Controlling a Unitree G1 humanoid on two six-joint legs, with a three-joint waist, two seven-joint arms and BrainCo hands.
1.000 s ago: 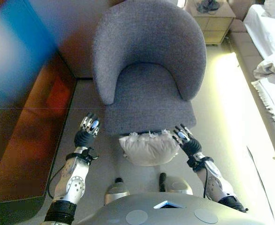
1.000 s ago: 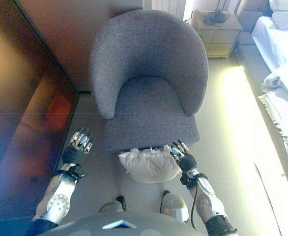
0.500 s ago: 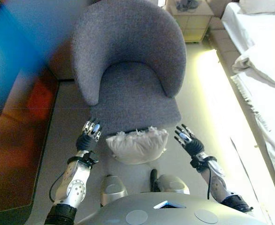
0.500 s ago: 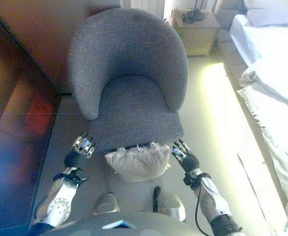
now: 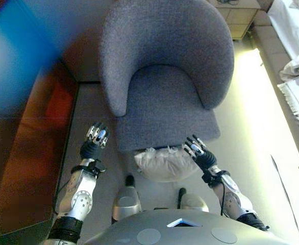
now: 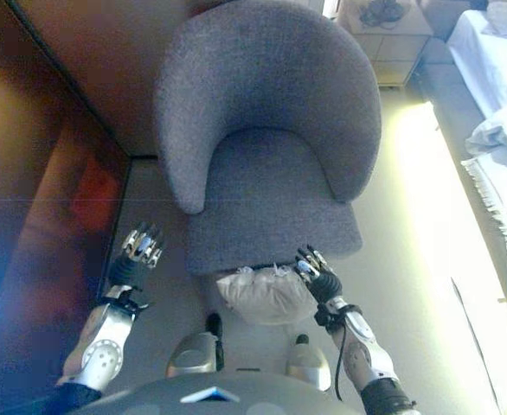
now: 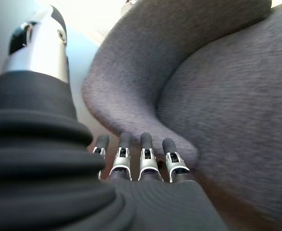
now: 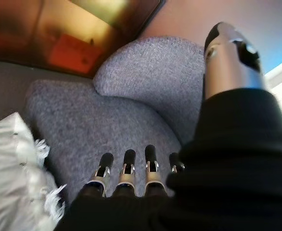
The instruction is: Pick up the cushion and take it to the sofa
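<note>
A white cushion [image 5: 162,163] with a fringed edge lies on the floor against the front of a grey armchair [image 5: 165,102], partly under the seat's edge. My right hand [image 5: 200,154] is open, fingers straight, at the cushion's right end; its own view shows the cushion [image 8: 16,168] beside the fingers [image 8: 126,168]. My left hand [image 5: 93,143] is open and empty, off the seat's front left corner, a gap away from the cushion. Its wrist view shows straight fingers [image 7: 146,159] before the armchair's arm [image 7: 131,86].
A dark wooden cabinet [image 5: 32,153] runs along the left. A bedside cabinet [image 6: 383,43] stands behind the armchair at the right. A bed with white bedding [image 5: 297,66] lies along the right edge. Pale floor [image 5: 251,143] lies between the armchair and the bed.
The whole view has swung, so the camera moved. My right hand now sits closer against the cushion's right end; my left hand is farther from its left end than half a second ago.
</note>
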